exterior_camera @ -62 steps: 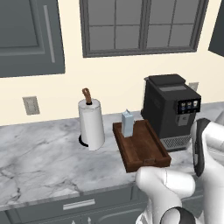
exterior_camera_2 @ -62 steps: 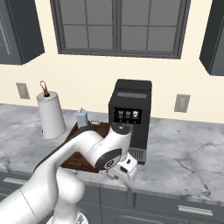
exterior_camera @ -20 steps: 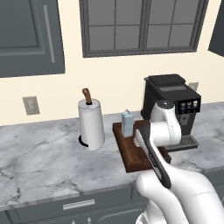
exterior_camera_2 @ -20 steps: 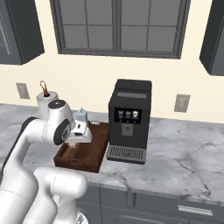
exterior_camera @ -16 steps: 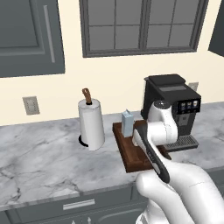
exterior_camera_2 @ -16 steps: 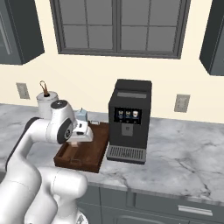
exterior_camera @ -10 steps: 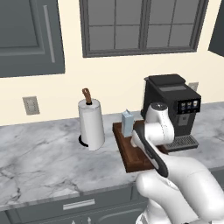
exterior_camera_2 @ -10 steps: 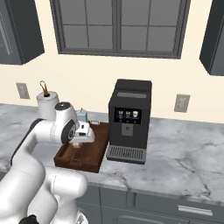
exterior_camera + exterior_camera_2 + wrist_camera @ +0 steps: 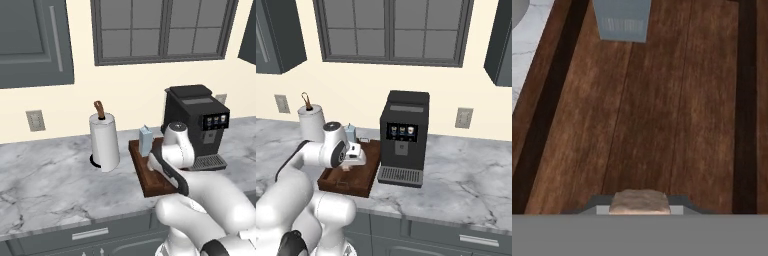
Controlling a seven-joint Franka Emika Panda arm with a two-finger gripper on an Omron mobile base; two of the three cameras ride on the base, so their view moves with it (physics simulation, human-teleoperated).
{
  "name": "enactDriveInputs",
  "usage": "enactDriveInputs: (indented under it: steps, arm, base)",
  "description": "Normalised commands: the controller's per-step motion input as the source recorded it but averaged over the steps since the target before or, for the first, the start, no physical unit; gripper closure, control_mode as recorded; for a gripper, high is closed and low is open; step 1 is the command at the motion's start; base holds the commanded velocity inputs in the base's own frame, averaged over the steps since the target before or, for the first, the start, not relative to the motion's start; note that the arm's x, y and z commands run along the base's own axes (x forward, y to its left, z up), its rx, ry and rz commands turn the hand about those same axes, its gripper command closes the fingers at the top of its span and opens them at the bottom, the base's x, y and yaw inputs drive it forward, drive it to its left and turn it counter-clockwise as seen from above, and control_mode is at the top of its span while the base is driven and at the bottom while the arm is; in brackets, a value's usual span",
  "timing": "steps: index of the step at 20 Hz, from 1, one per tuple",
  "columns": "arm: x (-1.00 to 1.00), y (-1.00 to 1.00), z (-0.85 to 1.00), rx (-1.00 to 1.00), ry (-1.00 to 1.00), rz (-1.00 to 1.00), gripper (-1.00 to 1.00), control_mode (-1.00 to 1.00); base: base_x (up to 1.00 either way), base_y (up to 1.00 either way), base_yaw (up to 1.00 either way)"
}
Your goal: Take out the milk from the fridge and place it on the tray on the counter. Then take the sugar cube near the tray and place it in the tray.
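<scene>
The dark wooden tray point(image 9: 358, 184) lies on the marble counter point(image 9: 456, 175) left of the coffee machine. The pale blue milk point(image 9: 145, 141) carton stands upright at the tray's far end; in the hand view the milk point(image 9: 623, 20) is at the top. My gripper point(image 9: 640, 207) points down over the tray floor point(image 9: 662, 110), shut on the small tan sugar cube point(image 9: 640, 201) between its fingertips. In the right base view the gripper point(image 9: 346, 167) hangs just above the tray's middle, and I cannot tell if the cube touches the wood.
A white paper towel roll point(image 9: 104, 140) stands left of the tray. A black coffee machine point(image 9: 403, 137) stands close against the tray's right side. Bare marble stretches left point(image 9: 45, 175) and right of them. Dark drawers point(image 9: 90, 234) run below the counter edge.
Three seconds ago the hand was low at the counter's front right of the tray. It has swung over the tray and sunk slightly over the last second, still shut.
</scene>
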Motion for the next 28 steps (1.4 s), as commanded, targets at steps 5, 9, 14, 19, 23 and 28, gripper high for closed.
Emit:
enactDriveInputs:
  steps: [5, 9, 14, 19, 23, 28]
  arm:
    - [0.11, 0.0, -0.24, 0.0, 0.0, 0.01, 1.0, -1.0]
    - [0.01, 0.0, -0.25, 0.0, 0.0, 0.01, 1.0, -1.0]
    - [0.01, 0.0, -0.28, 0.0, 0.0, 0.01, 1.0, -1.0]
    - [0.0, 0.0, -0.27, 0.0, 0.0, 0.0, 1.0, -1.0]
    - [0.0, 0.0, -0.32, 0.0, 0.0, 0.0, -1.0, -1.0]
    - [0.0, 0.0, -0.09, 0.0, -0.03, 0.0, -1.0, -1.0]
  base:
    - [0.0, 0.0, 0.0]
    - [0.0, 0.0, 0.0]
    - [0.0, 0.0, 0.0]
    - [0.0, 0.0, 0.0]
    - [0.0, 0.0, 0.0]
    - [0.0, 0.0, 0.0]
